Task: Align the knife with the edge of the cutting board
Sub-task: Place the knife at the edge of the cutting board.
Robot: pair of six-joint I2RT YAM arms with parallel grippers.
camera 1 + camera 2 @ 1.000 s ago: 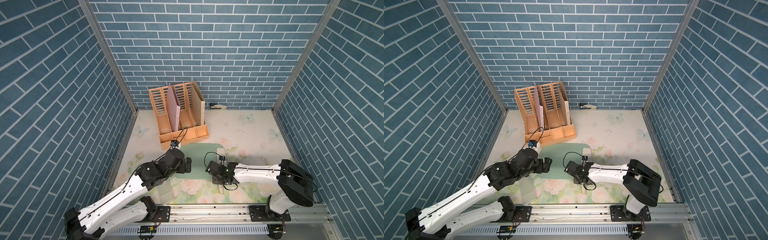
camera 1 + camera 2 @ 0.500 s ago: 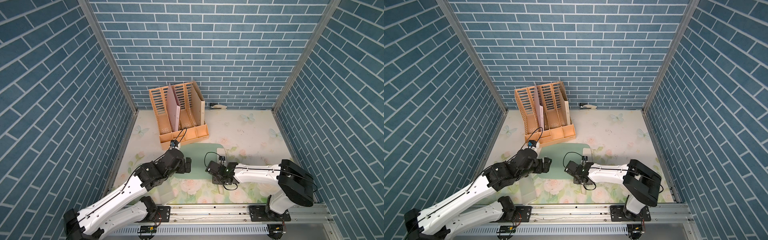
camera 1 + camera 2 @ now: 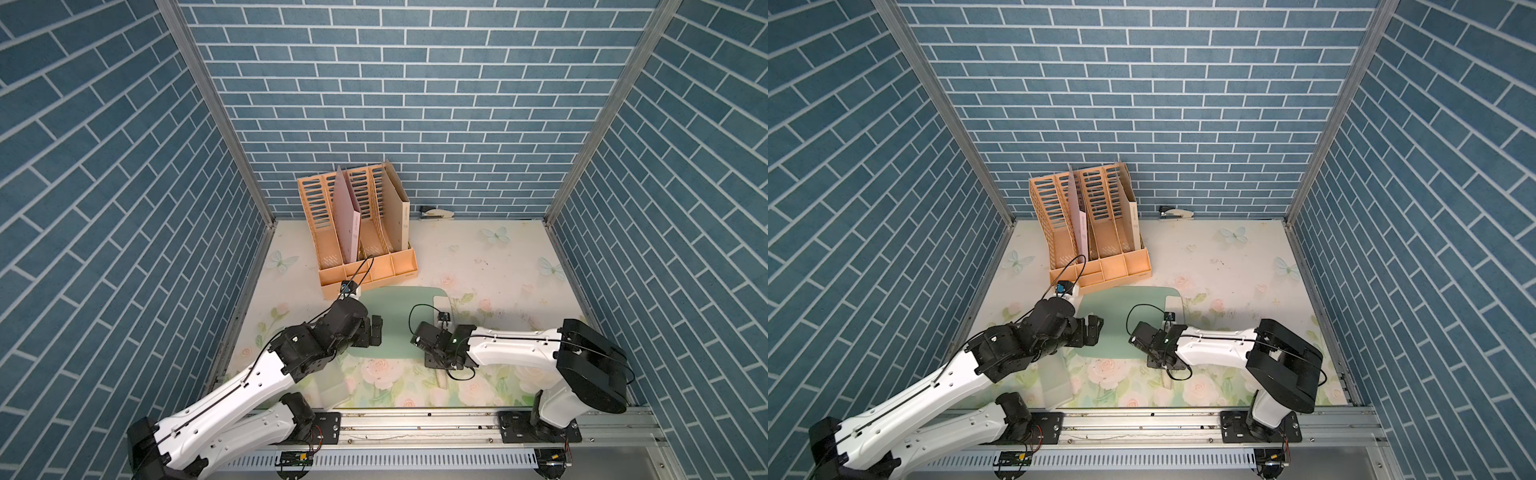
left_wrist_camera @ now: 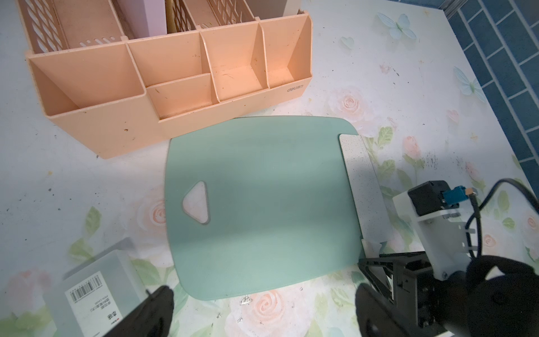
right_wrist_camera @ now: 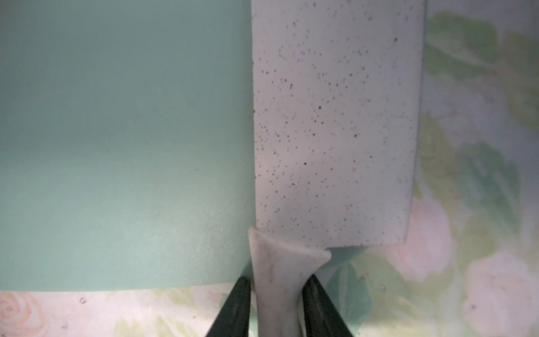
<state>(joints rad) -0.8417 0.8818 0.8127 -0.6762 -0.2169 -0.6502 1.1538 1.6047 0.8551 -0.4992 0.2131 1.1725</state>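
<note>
**Knife held along the board's right edge, left jaws empty**

Take the cutting board (image 4: 262, 204) as your landmark. It lies flat on the flowered table (image 3: 498, 257), with its triangular hole (image 4: 197, 204) towards the left end.

Left of the board, just beside its near-left corner, you have a translucent sleeve (image 4: 93, 289) with a barcode label lying on the table.

Your left gripper (image 3: 376, 330) sits at the board's left edge. Its jaws are spread wide and there is nothing between them. It is held up well clear of the board.

Just behind the board stands the orange file organiser (image 4: 175, 87), its front wall close to the board's far edge.

At the board's right edge lies the knife (image 4: 360, 181). Its speckled blade rests flat and runs roughly along that edge, partly on the board and partly overhanging the table. The handle (image 5: 277, 277) points past the board's near-right corner.

Your right gripper (image 5: 280, 309) is there, its dark fingers (image 5: 236, 309) clamped on either side of the handle.
</note>
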